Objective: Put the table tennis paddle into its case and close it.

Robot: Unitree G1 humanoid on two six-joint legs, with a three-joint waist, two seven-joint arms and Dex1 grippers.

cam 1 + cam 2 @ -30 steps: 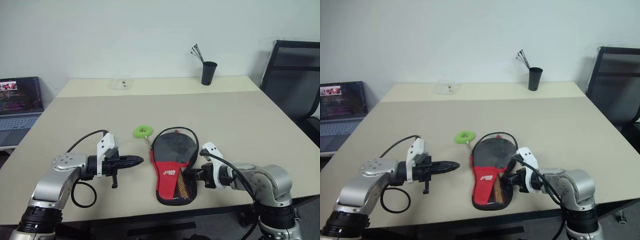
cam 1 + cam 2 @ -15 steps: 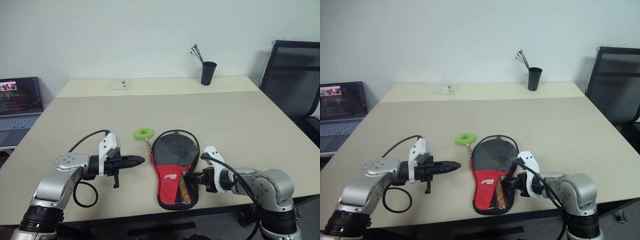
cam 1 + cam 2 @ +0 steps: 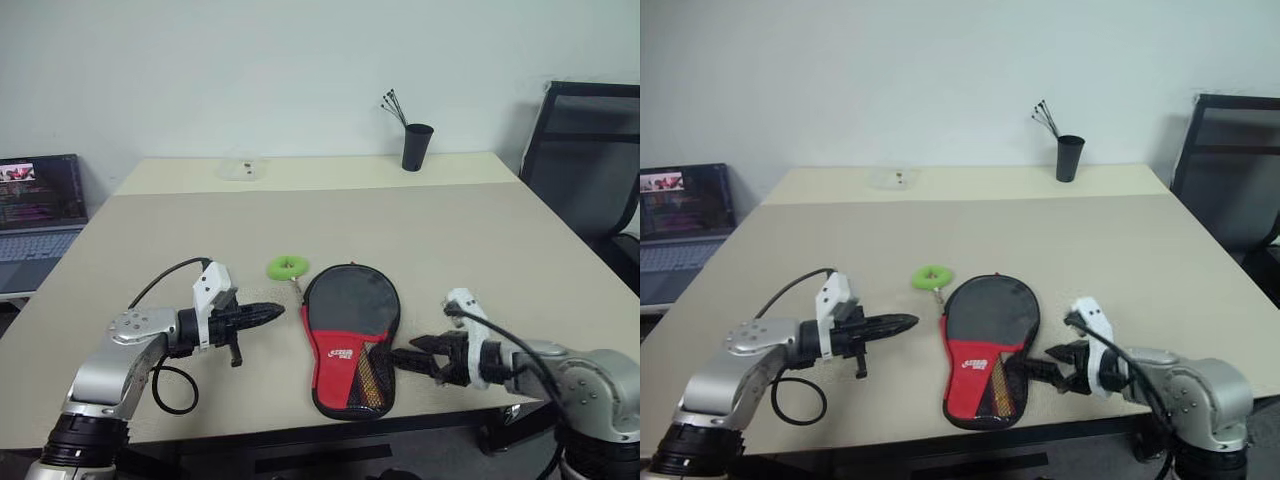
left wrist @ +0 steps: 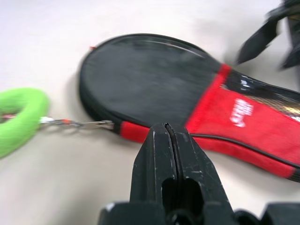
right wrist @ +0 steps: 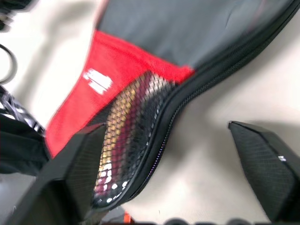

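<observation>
Case lies flat on table, right gripper spread beside it
Left gripper, pressed together and empty, could snag the green ring and drag the case

You see the case lying flat on the table, black upper panel, red lower panel, mesh pocket. A green ring lies just beside its upper left rim. The left gripper points at the case, fingers together. The right gripper sits beside the mesh pocket, fingers spread.
</observation>
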